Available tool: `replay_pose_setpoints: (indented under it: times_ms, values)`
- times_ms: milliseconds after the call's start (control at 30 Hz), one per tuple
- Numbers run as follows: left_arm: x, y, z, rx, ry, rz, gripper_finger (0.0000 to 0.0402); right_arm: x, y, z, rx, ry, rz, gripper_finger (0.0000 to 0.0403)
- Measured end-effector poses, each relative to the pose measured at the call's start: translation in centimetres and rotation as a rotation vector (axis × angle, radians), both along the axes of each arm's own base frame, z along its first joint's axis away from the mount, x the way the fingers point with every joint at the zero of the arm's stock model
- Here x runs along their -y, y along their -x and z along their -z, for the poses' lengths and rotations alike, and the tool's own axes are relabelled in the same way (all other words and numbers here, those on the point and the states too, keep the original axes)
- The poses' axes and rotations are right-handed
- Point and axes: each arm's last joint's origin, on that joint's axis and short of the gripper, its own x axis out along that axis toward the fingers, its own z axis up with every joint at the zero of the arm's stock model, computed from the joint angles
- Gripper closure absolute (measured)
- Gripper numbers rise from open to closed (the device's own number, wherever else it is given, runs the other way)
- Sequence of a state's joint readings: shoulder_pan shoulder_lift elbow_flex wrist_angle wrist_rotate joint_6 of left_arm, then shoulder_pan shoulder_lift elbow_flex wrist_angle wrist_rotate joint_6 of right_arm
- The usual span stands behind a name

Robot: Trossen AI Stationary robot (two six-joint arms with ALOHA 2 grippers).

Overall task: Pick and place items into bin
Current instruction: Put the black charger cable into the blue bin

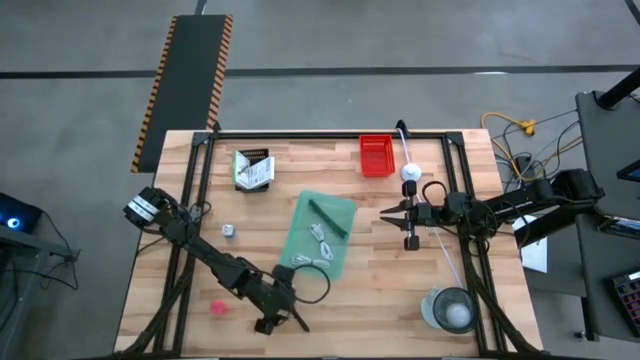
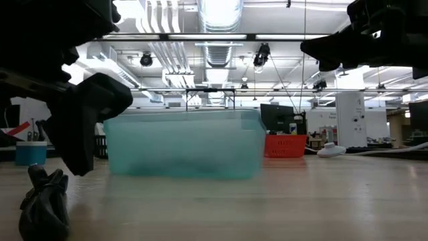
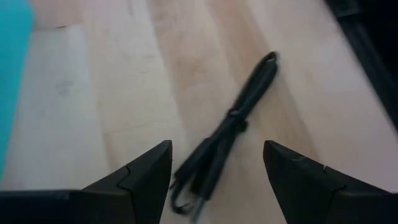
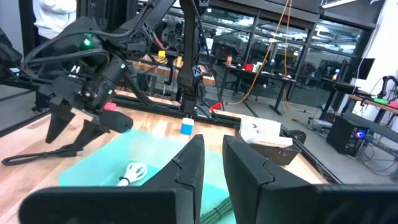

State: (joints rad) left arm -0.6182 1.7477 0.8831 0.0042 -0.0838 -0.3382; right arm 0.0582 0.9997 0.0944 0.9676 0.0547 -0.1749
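Note:
My left gripper [image 3: 217, 149] is open near the table's near edge [image 1: 283, 308]. It hovers over a bundled black cable [image 3: 239, 112] that lies flat on the wood [image 2: 43, 201]; its fingers stand to either side without touching it. My right gripper [image 4: 212, 146] is shut and empty, raised just right of the translucent green bin [image 1: 320, 238]. Two white coiled cables [image 4: 132, 172] and a bundled dark green cable [image 1: 325, 212] lie in the bin. On the table lie white printed packets [image 1: 253, 168], a small silvery piece [image 1: 229, 231] and a pink blob [image 1: 218, 308].
A red basket [image 1: 377, 155] stands at the far edge, with a white object [image 1: 410, 172] beside it. A clear round container [image 1: 450, 308] sits at the near right corner. Black frame rails [image 1: 195, 190] run along both sides of the table.

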Motion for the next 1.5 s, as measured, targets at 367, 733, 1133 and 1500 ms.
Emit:
replay_pose_setpoints:
  times_ms: [367, 733, 1133, 1500]
  values:
    - [-0.4, 0.3, 0.5, -0.034, -0.050, -0.047, 0.0232, 0.0, 0.0, 0.0, 0.000, 0.000, 0.000, 0.0355]
    - [-0.1, 0.2, 0.1, -0.054, -0.003, -0.007, 0.0372, 0.0, 0.0, 0.0, 0.000, 0.000, 0.000, 0.0355]
    - [-0.4, 0.3, -4.8, 0.143, -0.044, 0.110, 0.0383, 0.0, 0.0, 0.0, 0.000, 0.000, -0.001, 0.0355]
    - [-5.8, 0.1, -9.5, 0.333, -0.241, -0.321, 0.0383, 0.0, 0.0, 0.0, 0.000, 0.000, -0.001, 0.0355]
